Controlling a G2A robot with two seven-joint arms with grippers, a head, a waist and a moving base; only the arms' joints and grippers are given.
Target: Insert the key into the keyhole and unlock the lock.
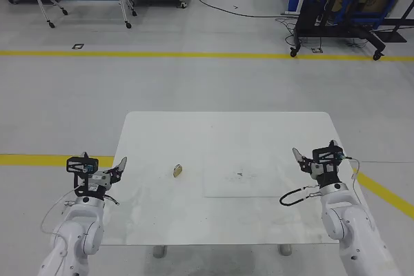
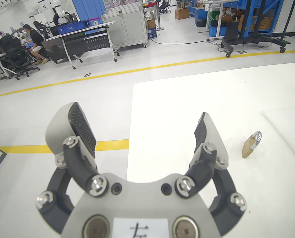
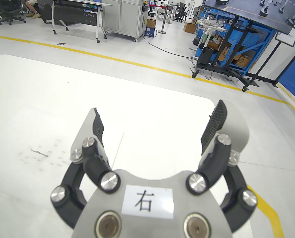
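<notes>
A small brass padlock [image 1: 178, 170] with a silver shackle lies on the white table [image 1: 228, 131], left of centre; it is also in the left wrist view [image 2: 250, 146]. A thin grey sliver among faint smudges [image 1: 241, 174], possibly the key, lies near the table's middle [image 3: 39, 152]. My left gripper [image 1: 103, 162] hangs open at the table's left edge, well apart from the padlock [image 2: 140, 111]. Over the right edge my right gripper [image 1: 316, 152] stands open with nothing in it [image 3: 157, 106].
A faint, pale rectangular sheet [image 1: 276, 185] lies flat on the table right of the padlock. Yellow floor lines run past both sides of the table. Carts and racks stand far behind on the floor.
</notes>
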